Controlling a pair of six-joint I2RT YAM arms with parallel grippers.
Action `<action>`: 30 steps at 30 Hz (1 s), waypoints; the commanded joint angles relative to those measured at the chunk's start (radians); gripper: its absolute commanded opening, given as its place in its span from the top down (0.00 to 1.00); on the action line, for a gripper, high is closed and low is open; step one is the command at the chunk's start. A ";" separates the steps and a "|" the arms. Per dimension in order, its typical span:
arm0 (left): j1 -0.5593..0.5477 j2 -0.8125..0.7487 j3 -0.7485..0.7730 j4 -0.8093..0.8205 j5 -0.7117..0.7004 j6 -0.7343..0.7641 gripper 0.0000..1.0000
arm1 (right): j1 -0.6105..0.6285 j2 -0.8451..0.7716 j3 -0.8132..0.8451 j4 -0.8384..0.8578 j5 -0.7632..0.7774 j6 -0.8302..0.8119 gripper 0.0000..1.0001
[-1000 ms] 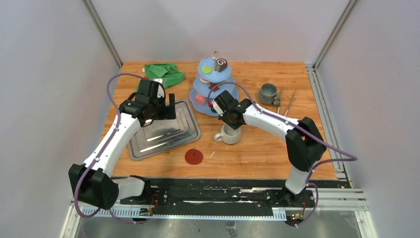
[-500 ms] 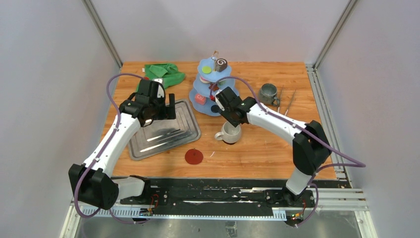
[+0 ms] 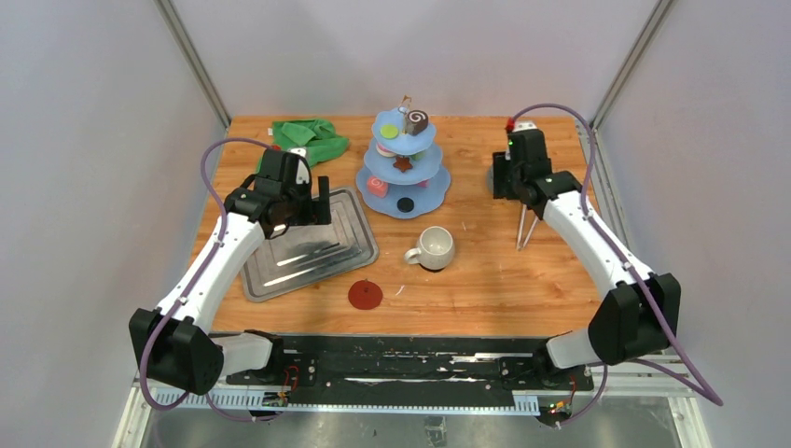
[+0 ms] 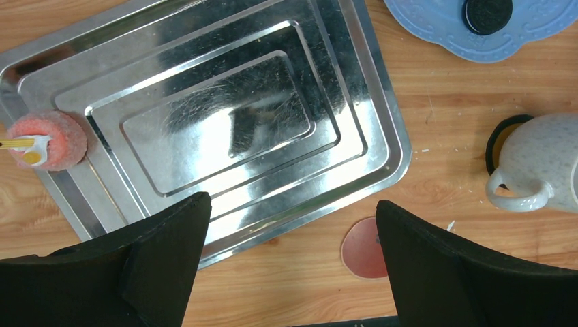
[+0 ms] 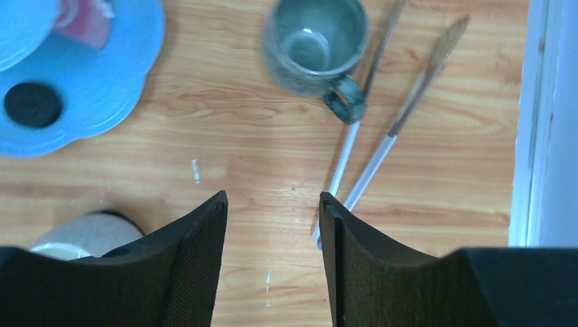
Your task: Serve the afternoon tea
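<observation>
- The blue stand (image 3: 431,194) sits at 12 o'clock on the table (image 3: 485,280), and the sweets (image 3: 417,121) lie on its three plates, so the treats look set out already
- The white mug (image 3: 434,247) stands alone at 6 o'clock from the stand, with its handle at 9 o'clock; it was probably put close to the sweets as one serving spot
- The right gripper (image 5: 272,197) hangs over the grey-green mug (image 5: 315,44), which stands at 3 o'clock from the stand; its fingers are apart with nothing between them, most likely ready to take this mug next
- Two thin sticks (image 5: 371,167) lie just beside that mug's handle, at 5 o'clock from it, so a grab could bump them
- The left gripper (image 4: 290,208) hovers over the steel tray (image 4: 225,129), at 8 o'clock from the stand; its fingers are spread wide and hold nothing, so it seems to be waiting
- A red disc (image 3: 365,295) lies at 7 o'clock from the white mug
- A second ago the right gripper was down at the white mug; now it has let go and swung over to 2 o'clock on the table
- The white mug, the tray and the left arm are in about the same spots as before
</observation>
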 commanded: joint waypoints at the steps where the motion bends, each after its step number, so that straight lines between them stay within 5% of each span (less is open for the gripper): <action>1: -0.006 -0.015 0.007 0.006 -0.005 0.015 0.04 | -0.156 0.023 -0.031 0.034 -0.153 0.150 0.48; 9: -0.007 -0.016 0.007 0.000 -0.013 0.015 0.04 | -0.241 0.112 -0.002 0.021 -0.212 0.008 0.34; 30: -0.007 -0.007 0.017 -0.007 -0.029 0.016 0.04 | -0.326 0.506 0.257 -0.030 -0.362 -0.257 0.34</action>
